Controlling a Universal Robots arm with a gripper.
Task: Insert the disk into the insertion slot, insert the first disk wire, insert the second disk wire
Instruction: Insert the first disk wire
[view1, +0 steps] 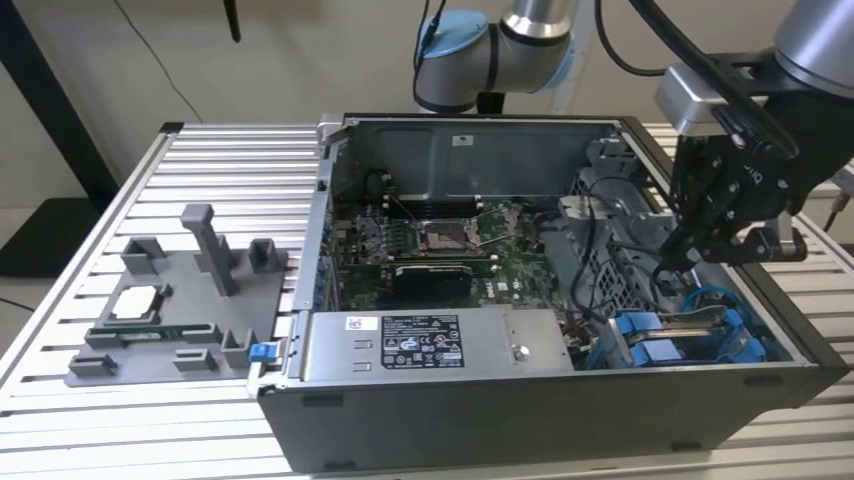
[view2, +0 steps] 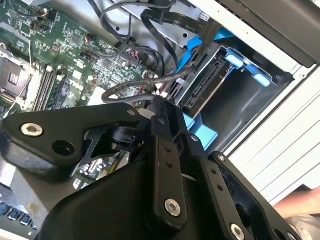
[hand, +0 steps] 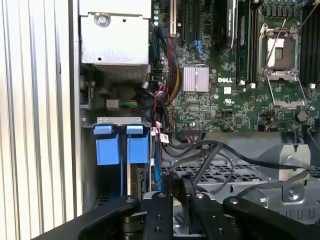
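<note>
Gripper (view1: 678, 255) hangs over the near corner of an open computer case (view1: 561, 420) at the exterior view's right, its fingers (hand: 171, 187) pressed almost together and, as far as can be judged, pinching the end of a black wire (hand: 215, 145). Just below it the disk (view2: 202, 92) sits edge-on inside the slot (view2: 242, 97), framed by its blue carrier (view2: 202, 132), so that part of the task looks done. Disk is a stiff metal slab, probably dense for its size and sensitive to knocks; the blue plastic edges look the safest place to take hold, rather than the flat faces. Wire is light and limp yet springy, likely to twist away, so the hard plug at its end is the place to grip, squarely, since its contacts are probably thin. Loose black cables (view2: 160, 30) crowd the space beside the slot, and blue tabs (hand: 122, 147) stand at its mouth. Farther left lie the green board (view1: 507, 265) with its square socket (view1: 441, 235) and, nearer, the labelled power supply (view1: 420, 345). Case rests on a slatted table (view1: 214, 150); a grey tray (view1: 147, 310) of parts sits well apart at the exterior view's left
</note>
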